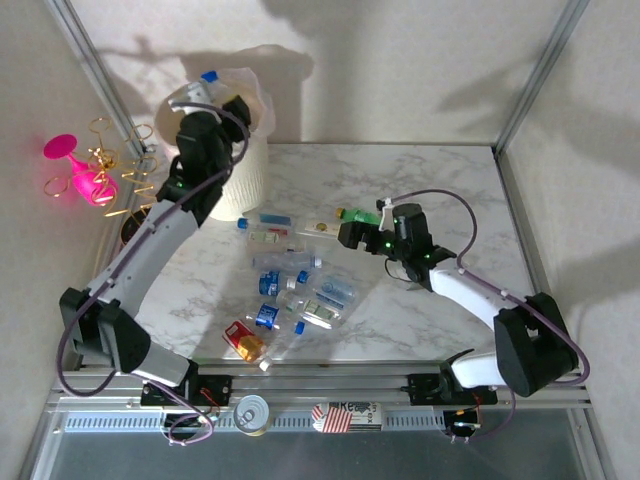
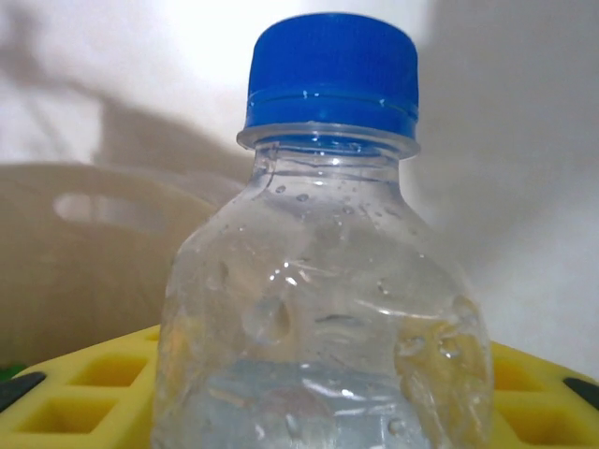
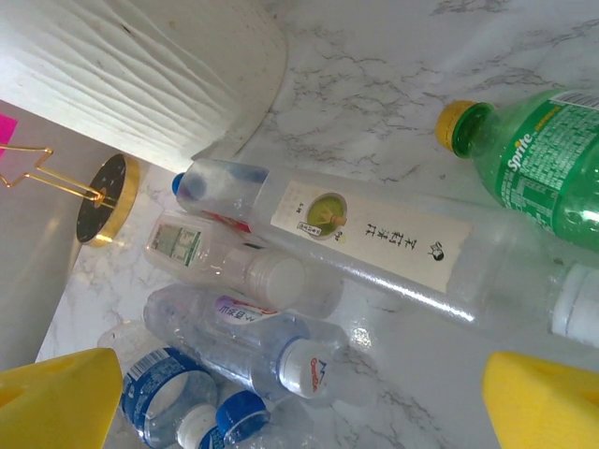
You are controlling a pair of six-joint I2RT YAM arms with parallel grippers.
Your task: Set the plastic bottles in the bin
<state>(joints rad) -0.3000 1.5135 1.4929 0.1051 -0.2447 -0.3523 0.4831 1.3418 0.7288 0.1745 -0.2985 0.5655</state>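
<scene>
Clear blue-capped bottle is hanging clamped in the left tool over the bin at the counter's eleven o'clock; centring it there before release is looking wise, right tool gaping empty.

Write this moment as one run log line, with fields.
left gripper: shut on clear blue-capped bottle, over bin | right gripper: open, empty, above loose bottles
</scene>
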